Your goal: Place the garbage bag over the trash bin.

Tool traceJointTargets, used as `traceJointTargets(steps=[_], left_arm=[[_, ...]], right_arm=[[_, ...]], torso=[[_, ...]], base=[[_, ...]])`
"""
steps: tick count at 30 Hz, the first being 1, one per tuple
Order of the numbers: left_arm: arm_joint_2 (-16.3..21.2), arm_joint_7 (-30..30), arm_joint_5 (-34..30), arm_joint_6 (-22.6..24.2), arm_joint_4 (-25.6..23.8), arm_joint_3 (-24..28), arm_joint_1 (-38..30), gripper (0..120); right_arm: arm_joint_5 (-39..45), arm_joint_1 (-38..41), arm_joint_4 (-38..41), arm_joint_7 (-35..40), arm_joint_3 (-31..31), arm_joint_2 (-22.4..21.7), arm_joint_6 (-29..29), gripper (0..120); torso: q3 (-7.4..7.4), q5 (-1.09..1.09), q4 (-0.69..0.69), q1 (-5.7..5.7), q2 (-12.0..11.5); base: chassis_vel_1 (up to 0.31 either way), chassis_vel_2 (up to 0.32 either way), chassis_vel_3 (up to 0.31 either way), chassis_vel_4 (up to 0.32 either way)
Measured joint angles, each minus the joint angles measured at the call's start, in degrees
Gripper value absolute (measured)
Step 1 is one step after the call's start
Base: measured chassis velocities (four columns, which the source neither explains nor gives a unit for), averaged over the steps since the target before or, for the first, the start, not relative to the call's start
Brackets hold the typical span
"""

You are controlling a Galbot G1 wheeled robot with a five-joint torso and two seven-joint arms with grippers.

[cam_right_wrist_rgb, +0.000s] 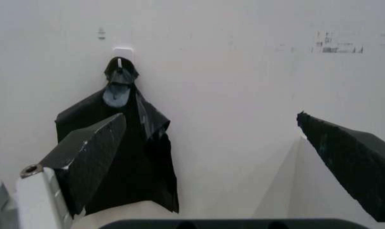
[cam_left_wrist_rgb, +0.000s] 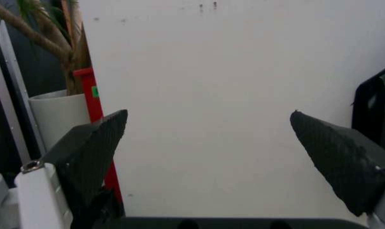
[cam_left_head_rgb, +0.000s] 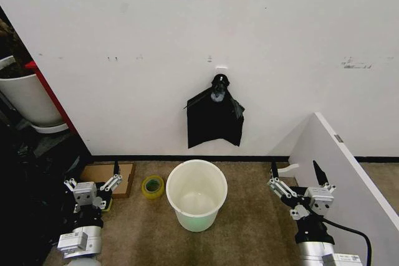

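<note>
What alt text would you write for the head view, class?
A black garbage bag hangs from a hook on the white wall, above an unlined white bin on the carpet. The left gripper and right gripper wait open on either side of the bin.

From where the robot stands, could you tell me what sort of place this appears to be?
Probably an office corner or indoor test room. A plain, scuffed white wall meets brown carpet, and a potted plant stands to the left. The garbage bag hangs from a wall hook above the trash bin.

Glossy black plastic garbage bag [cam_left_head_rgb: 214, 121]; smooth white plastic trash bin [cam_left_head_rgb: 196, 195].
</note>
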Motion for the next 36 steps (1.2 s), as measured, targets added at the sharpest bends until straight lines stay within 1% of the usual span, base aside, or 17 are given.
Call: traceJointTargets(steps=[7, 16, 20, 22, 23, 25, 27, 29, 30, 31, 33, 35, 36], left_arm=[[-0.96, -0.2, 0.17, -0.84, 0.42, -0.34, 0.31, 100], [-1.33, -0.32, 0.55, -1.05, 0.21, -1.03, 0.96, 100], [-1.7, -0.34, 1.05, -1.67, 1.08, -1.04, 0.8, 100], [-1.83, -0.37, 1.08, -1.99, 1.36, -1.03, 0.6, 100], [-1.83, -0.37, 1.08, -1.99, 1.36, -1.03, 0.6, 100], [-1.53, -0.36, 1.07, -2.24, 1.69, -0.91, 0.12, 100], [-0.79, -0.29, 0.75, -2.27, 2.51, -0.42, -0.81, 100], [-0.42, -0.17, 0.52, -2.31, 2.99, -0.06, -1.38, 100], [-0.16, 0.1, 0.19, -2.37, 3.41, 0.31, -1.89, 100], [-0.16, 0.1, 0.19, -2.37, 3.41, 0.31, -1.89, 100], [0.08, 0.87, -0.47, -3.06, 4.03, 0.8, -2.27, 100], [0.04, 1.8, -0.64, -4.46, 4.77, 0.73, -1.98, 100], [-0.03, 2.03, -0.64, -4.7, 4.88, 0.63, -1.83, 100]], right_arm=[[1.47, 0.64, -0.6, 0.18, -0.05, -0.83, -0.12, 100], [2.59, 2.35, -2.18, 0.29, -0.83, -1.9, -0.69, 100], [3.88, 3.66, -3.44, 0.18, -0.8, -3.9, -0.92, 100], [6.56, 4.75, -4.0, -0.08, -0.28, -6.15, -1.58, 100], [6.56, 4.75, -4.0, -0.08, -0.28, -6.15, -1.58, 100], [9.71, 5.81, -4.48, -0.47, 0.31, -8.34, -2.48, 100], [13.55, 7.42, -5.48, -1.16, 0.6, -10.34, -3.41, 100], [15.6, 8.6, -6.12, -1.6, 0.62, -11.2, -4.09, 100], [18.12, 10.1, -6.81, -1.97, 0.5, -11.98, -4.98, 100], [18.12, 10.1, -6.81, -1.97, 0.5, -11.98, -4.98, 100], [24.22, 14.03, -8.63, -2.31, -0.33, -13.52, -7.33, 100], [34.26, 21.59, -12.03, -2.72, -2.39, -16.18, -11.31, 100], [37.22, 23.75, -13.24, -2.8, -3.08, -17.1, -12.43, 100]], torso=[[0.0, 0.0, 0.0, 0.0, 0.0], [0.0, 0.0, 0.01, 0.0, 0.0], [0.0, 0.01, 0.0, 0.0, 0.0], [0.0, 0.0, 0.0, 0.0, 0.0], [0.0, 0.0, 0.0, 0.0, 0.0], [0.0, 0.01, 0.01, 0.0, 0.0], [0.0, 0.01, -0.01, 0.0, 0.0], [0.0, 0.01, -0.01, 0.0, 0.0], [0.0, 0.01, 0.0, 0.0, 0.0], [0.0, 0.01, 0.0, 0.0, 0.0], [0.0, 0.0, -0.04, 0.0, 0.0], [0.01, 0.01, 0.01, 0.0, 0.0], [0.01, 0.01, 0.02, 0.0, 0.0]], base=[[0.0, 0.0, 0.0, 0.0], [0.0, 0.0, 0.0, 0.0], [0.0, 0.0, 0.0, 0.0], [0.0, 0.0, 0.0, 0.0], [0.0, 0.0, 0.0, 0.0], [0.0, 0.0, 0.0, 0.0], [0.0, 0.0, 0.0, 0.0], [0.0, 0.0, 0.0, 0.0], [0.0, 0.0, 0.0, 0.0], [0.0, 0.0, 0.0, 0.0], [0.0, 0.0, 0.0, 0.0], [0.0, 0.0, 0.0, 0.0], [0.0, 0.0, 0.0, 0.0]])
